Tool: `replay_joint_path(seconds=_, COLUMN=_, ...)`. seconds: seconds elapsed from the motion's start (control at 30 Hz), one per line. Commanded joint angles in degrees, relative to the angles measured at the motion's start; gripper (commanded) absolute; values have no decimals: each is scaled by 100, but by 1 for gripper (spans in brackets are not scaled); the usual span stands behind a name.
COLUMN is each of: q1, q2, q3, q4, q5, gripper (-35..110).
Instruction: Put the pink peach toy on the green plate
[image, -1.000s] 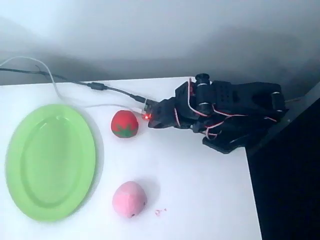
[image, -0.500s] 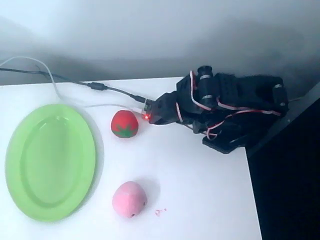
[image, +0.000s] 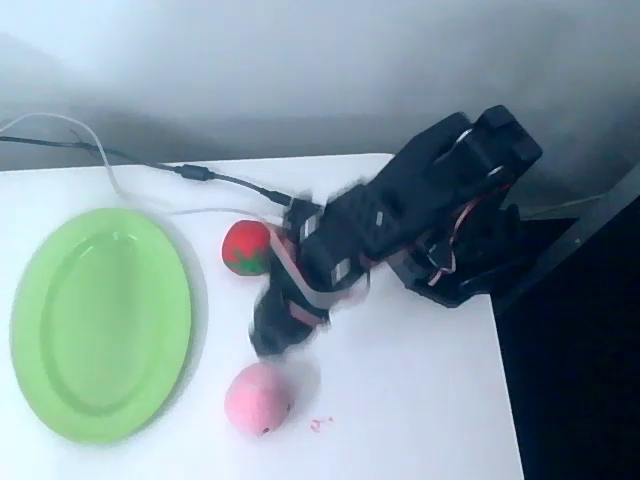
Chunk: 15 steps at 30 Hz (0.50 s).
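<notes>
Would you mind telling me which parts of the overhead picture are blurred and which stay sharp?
In the overhead view the gripper and the forearm behind it are smeared by motion blur, so its jaws cannot be read; the pink peach toy, the green plate and the red round toy are fairly crisp, each casting a soft shadow to its right on the white table.

Pink peach toy (image: 259, 398) on table, beside empty green plate (image: 99, 323).

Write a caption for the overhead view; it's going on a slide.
Black arm's blurred gripper reaches toward the pink peach toy; the green plate sits bare at left.
</notes>
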Motion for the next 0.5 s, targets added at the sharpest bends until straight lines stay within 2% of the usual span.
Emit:
replay_joint_path(seconds=0.0, q1=-791, q2=-914, q3=-149, q4=-729, q5=475, gripper=35)
replay_joint_path(seconds=0.2, q1=-1134, q2=-2751, q3=-1274, q4=-1248, q5=606, gripper=34)
replay_joint_path(seconds=0.3, q1=-1099, q2=-3278, q3=-1521, q4=-1327, q5=360, gripper=32)
replay_joint_path(seconds=0.47, q1=-1107, q2=-3604, q3=-1345, q4=-1327, q5=-580, gripper=4)
